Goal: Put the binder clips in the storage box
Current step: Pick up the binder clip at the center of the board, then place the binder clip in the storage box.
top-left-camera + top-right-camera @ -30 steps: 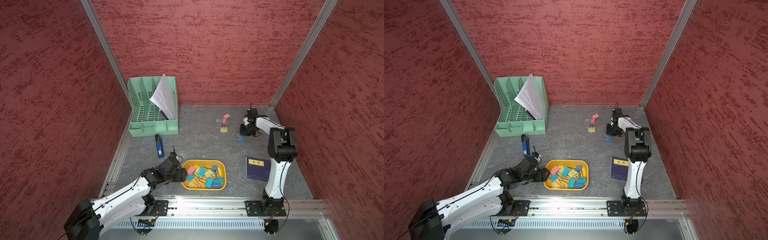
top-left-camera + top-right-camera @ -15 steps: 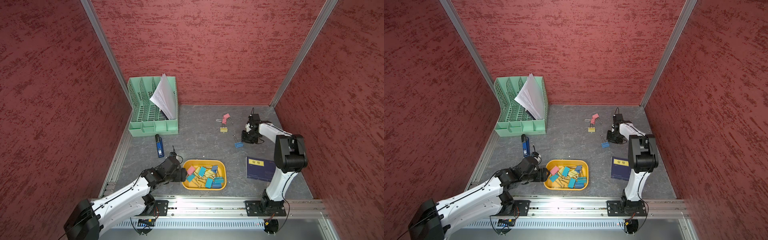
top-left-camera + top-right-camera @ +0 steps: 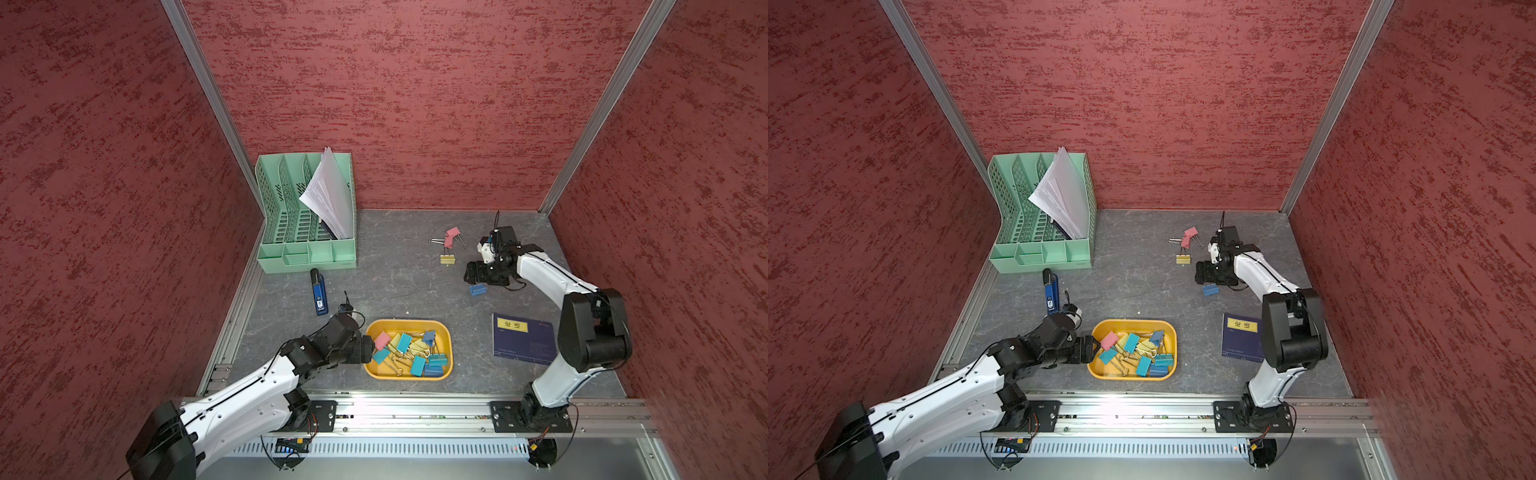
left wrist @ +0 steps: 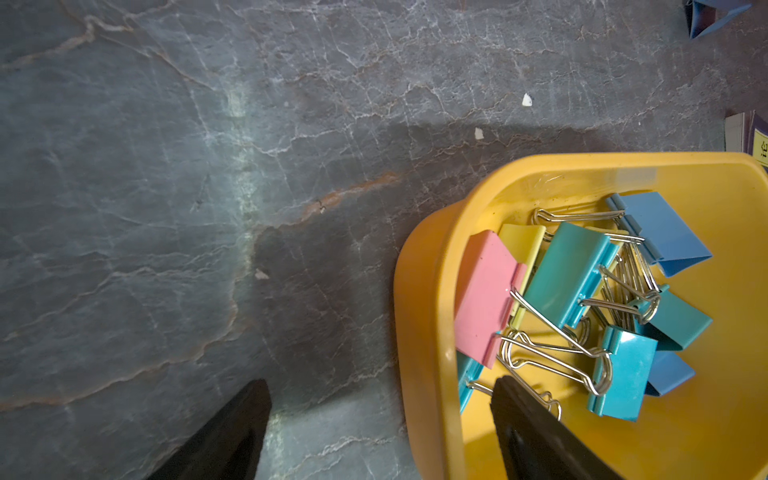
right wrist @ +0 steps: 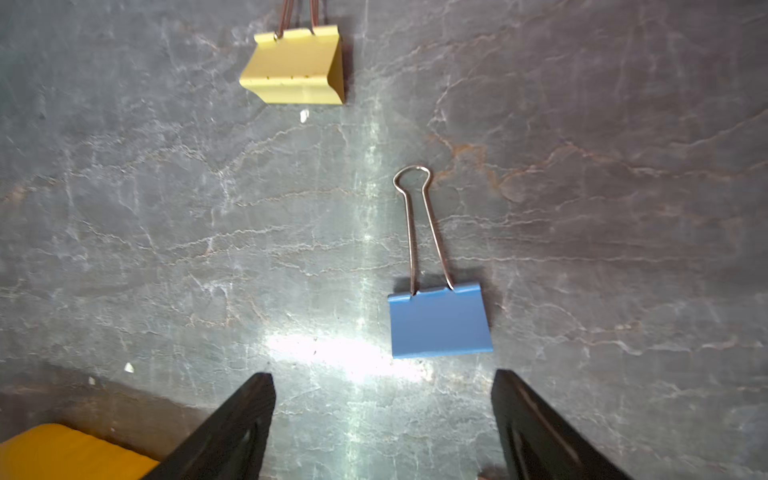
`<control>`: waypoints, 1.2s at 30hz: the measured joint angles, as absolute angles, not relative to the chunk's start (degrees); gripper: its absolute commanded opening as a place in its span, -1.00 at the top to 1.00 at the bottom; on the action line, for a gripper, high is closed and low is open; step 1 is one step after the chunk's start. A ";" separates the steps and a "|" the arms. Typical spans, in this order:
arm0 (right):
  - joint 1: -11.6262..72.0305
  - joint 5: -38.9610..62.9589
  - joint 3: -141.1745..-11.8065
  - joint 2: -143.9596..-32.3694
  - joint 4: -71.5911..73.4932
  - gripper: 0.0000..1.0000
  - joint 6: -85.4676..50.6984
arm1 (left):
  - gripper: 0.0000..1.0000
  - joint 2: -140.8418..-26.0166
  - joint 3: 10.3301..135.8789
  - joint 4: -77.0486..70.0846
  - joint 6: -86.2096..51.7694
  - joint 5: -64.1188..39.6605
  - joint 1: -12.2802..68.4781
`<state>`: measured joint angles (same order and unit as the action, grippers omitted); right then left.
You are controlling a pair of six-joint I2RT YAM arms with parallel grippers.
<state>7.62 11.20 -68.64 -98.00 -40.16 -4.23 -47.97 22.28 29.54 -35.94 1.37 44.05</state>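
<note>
Four lie loose on the surface (image 5: 166, 249), outside the storage box (image 3: 409, 323): two pink clips (image 3: 451, 236), yellow clip (image 3: 447, 259), blue clip (image 5: 440, 322). The right pincer (image 5: 382, 374) hangs open and empty just short of the blue clip; closing off-centre could flick it away or snag only its wire handle (image 5: 419, 232). The left pincer (image 4: 379, 380), open too, straddles the box wall and could tip it
</note>
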 measured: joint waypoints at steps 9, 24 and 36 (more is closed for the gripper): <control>9.06 6.96 -68.55 -101.54 -40.47 -0.79 -1.85 | -0.75 -47.97 22.28 29.52 -35.94 1.37 44.05; 9.78 1.43 -68.58 -107.26 -40.01 -0.16 -1.04 | -0.77 -48.01 22.28 29.52 -35.94 1.39 44.05; 18.37 -1.61 -69.23 -99.68 -43.86 0.12 -1.06 | -0.78 -48.01 22.28 29.52 -35.94 1.41 44.05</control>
